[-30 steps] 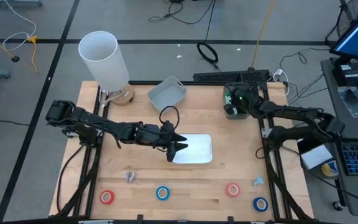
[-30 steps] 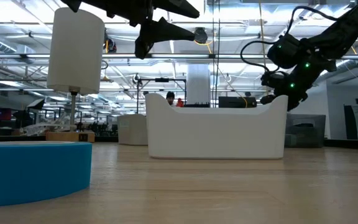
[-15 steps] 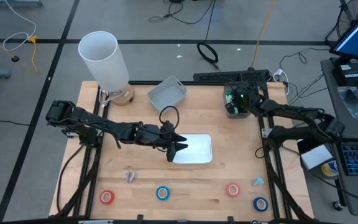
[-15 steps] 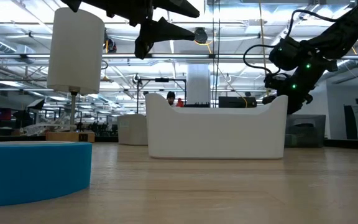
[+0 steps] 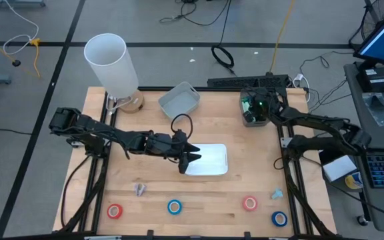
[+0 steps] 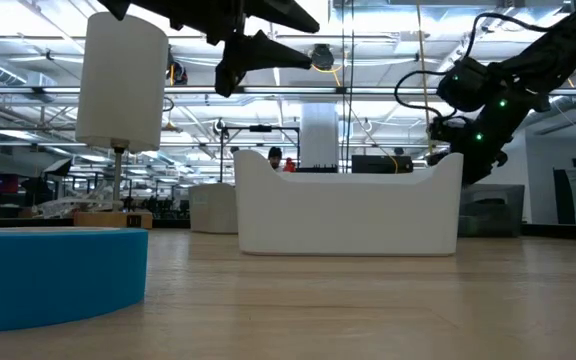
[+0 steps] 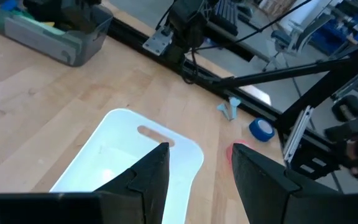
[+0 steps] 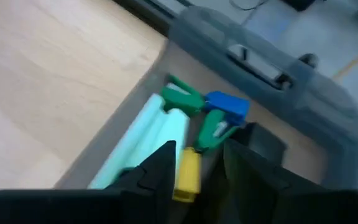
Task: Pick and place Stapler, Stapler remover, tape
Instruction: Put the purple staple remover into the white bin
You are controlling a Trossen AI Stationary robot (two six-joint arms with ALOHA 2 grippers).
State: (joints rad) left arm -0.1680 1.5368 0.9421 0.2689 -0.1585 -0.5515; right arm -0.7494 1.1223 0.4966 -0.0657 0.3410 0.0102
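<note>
Progress assessment: little of the task appears complete. The white tray [image 5: 209, 160] at the centre of the desk [image 5: 145, 120] shows no items in it in the high view or the left wrist view.

Tape: all four rolls lie along the near edge of the desk, well apart from the tray. These are the left red tape roll [image 5: 115, 211], the centre blue tape roll [image 5: 174, 207], the right red tape roll [image 5: 249, 203] and the right blue tape roll [image 5: 279, 218]. None is held.

Two small pale objects rest on the desk, one near the left red roll [image 5: 139, 189] and one just beside the right blue roll [image 5: 276, 195]. They are too small to identify.

Left gripper [image 5: 191, 157]: it hovers above the left edge of the tray. The fingers [image 7: 151, 177] stand partly apart and hold nothing.

Right gripper [image 5: 254, 110]: it is positioned over the dark bin [image 5: 251, 115] at the far right of the desk. The fingers [image 8: 157, 168] stand apart above the green, blue and yellow items [image 8: 204, 124] in the bin and grip none of them.

Remaining, by judgement: transfer of all four rolls and of the stapler items.
</note>
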